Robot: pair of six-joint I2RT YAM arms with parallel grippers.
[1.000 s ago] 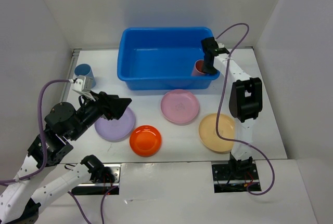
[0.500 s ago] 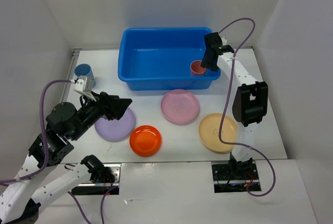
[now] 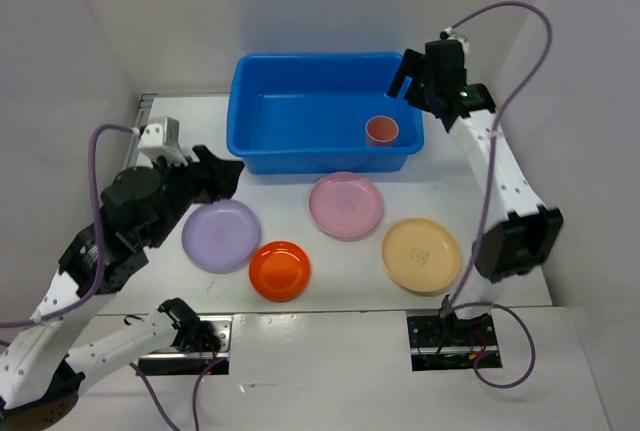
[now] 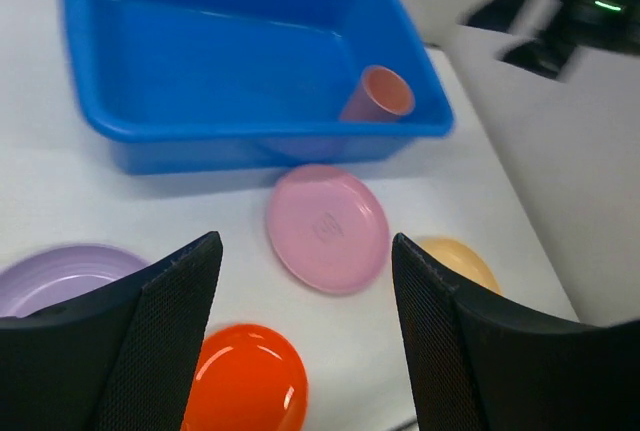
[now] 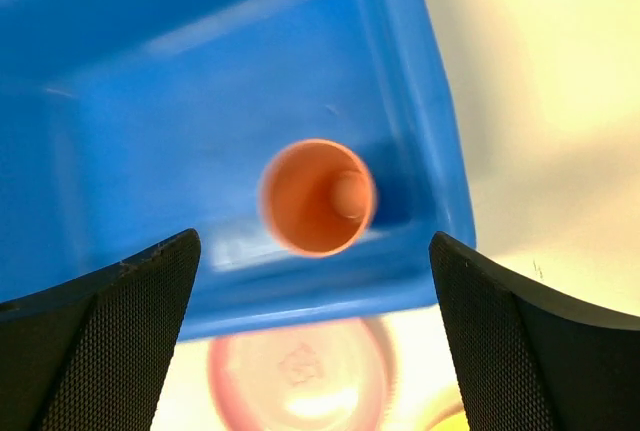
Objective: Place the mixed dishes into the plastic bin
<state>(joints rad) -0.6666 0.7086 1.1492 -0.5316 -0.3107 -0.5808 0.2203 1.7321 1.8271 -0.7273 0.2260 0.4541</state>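
The blue plastic bin [image 3: 243, 101] stands at the back of the table. A salmon-pink cup [image 3: 382, 131] sits mouth up in its near right corner, free of any grip. My right gripper [image 3: 414, 79] hangs open above that corner, looking down on the cup [image 5: 317, 196]. In front of the bin lie a pink plate [image 3: 346, 204], a lavender plate [image 3: 220, 235], an orange plate [image 3: 280, 270] and a tan-yellow plate [image 3: 421, 254]. My left gripper [image 3: 222, 164] is open and empty, above the table just left of the bin's near left corner and behind the lavender plate.
White walls close in the table on the left, back and right. The right arm's purple cable loops high over the back right corner. The left wrist view shows the bin [image 4: 200, 61], pink plate [image 4: 327, 226] and orange plate [image 4: 245, 381] ahead of the open fingers.
My right gripper has opened, let go of the salmon-pink cup in the bin and risen away to the back right. The left arm has shifted only a little.
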